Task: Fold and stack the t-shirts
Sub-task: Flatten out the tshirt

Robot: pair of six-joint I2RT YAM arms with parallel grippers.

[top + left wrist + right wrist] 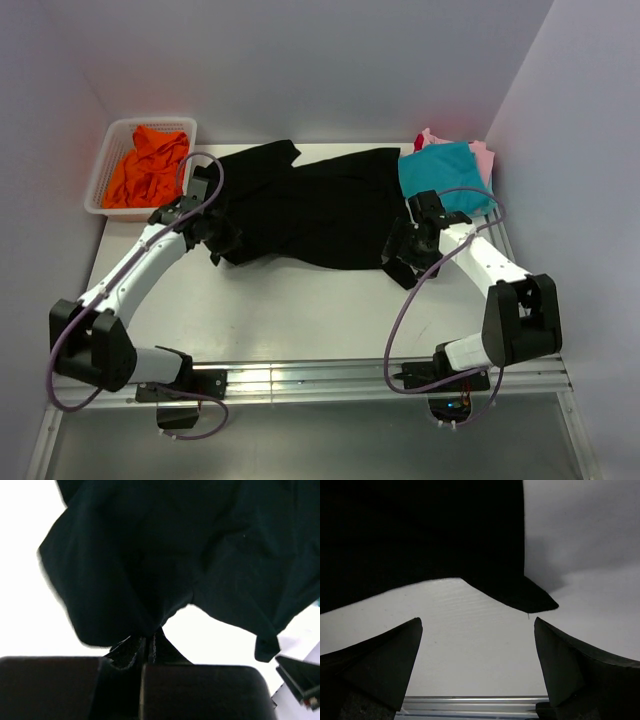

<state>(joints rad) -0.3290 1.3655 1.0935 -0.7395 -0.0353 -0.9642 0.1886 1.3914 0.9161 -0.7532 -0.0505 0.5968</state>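
A: Position of the black t-shirt [320, 205] is to be logged.

B: It is found spread but crumpled across the far middle of the table [300, 320], not yet folded. A teal t-shirt [445, 172] is noted folded at the far right, with a pink t-shirt [482, 152] and a red t-shirt [419, 143] showing at its far edge. An orange t-shirt [148, 165] is heaped in the white basket [98, 185] at the far left.

A: Claw states?

B: The left gripper [146, 645] is seen pinched onto a bunched fold at the shirt's near left edge, with cloth gathered to a peak at its tip. The right gripper [478, 620] is recorded with fingers [385, 660] spread wide and nothing between them. The shirt's near right corner lies just ahead, apart from both.

A: Handling expected?

B: The cloth is judged soft, light and limp. No shape will be kept once it is lifted, and slack is expected to sag and drag between two holds. Slipping is thought unlikely once pinched, though a single layer may be missed where folds overlap.

A: Where should hold be taken?

B: The pointed corner ahead of the right gripper is suggested, at the hem, so that the shirt can be drawn taut against the left hold and flattened. The bunched left grasp may need retaking nearer a true corner. No chest logo can be made out.
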